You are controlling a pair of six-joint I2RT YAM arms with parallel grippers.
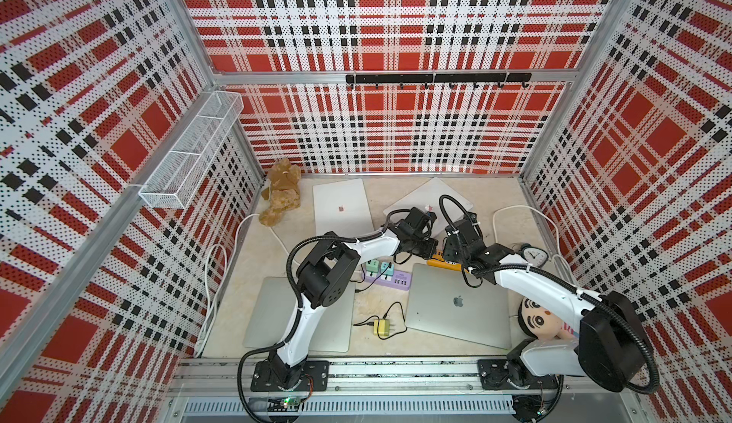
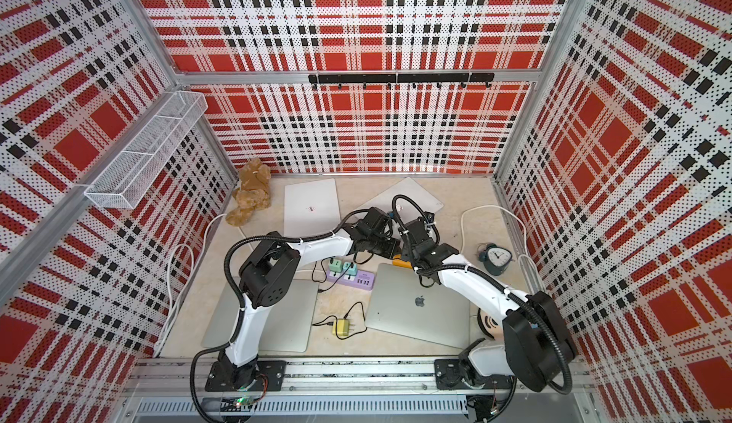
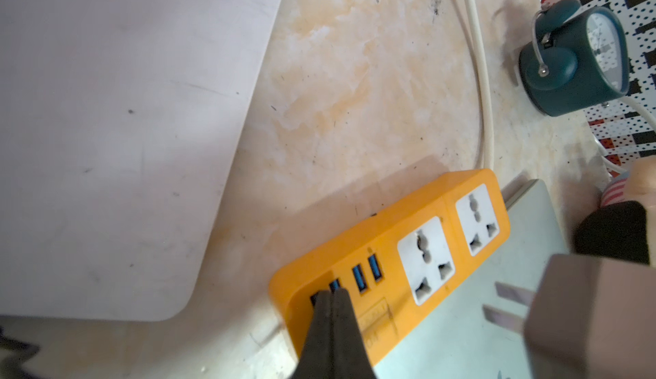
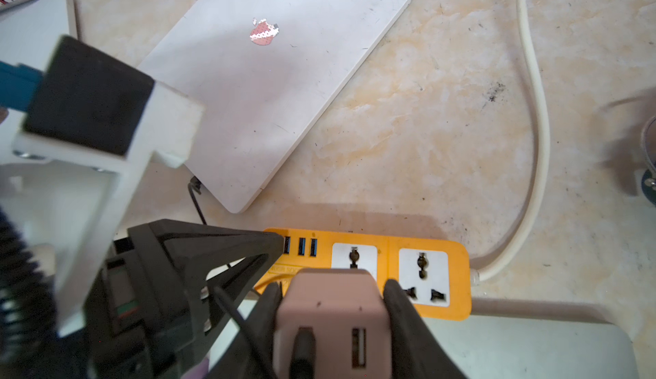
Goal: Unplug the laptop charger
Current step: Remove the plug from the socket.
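- The right gripper has its jaws squeezed on the two sides of the pink charger.
- The left gripper is pinched tight with nothing inside. Its tip sits on the 9 o'clock end of the orange power strip, by the blue ports. I think it is holding the strip down.
- Think of the table from above as a clock, with the robot at 6. The strip lies near the middle, a little toward 3 o'clock.
- The charger is in the air, just beside the strip's 6 o'clock side. Its two metal prongs are bare and point at the strip, and both white sockets look empty.
- So the pull-out step looks done. The plug is free but not yet set down.
- A black wire comes out of the back of the charger.
- Next, I think the right arm should carry the charger away and lay it on a bare spot. It should go slowly so the wire does not snag.
- The grey laptop at 6 o'clock of the strip and the blue alarm clock at 3 o'clock are close. The arm should not bump them.
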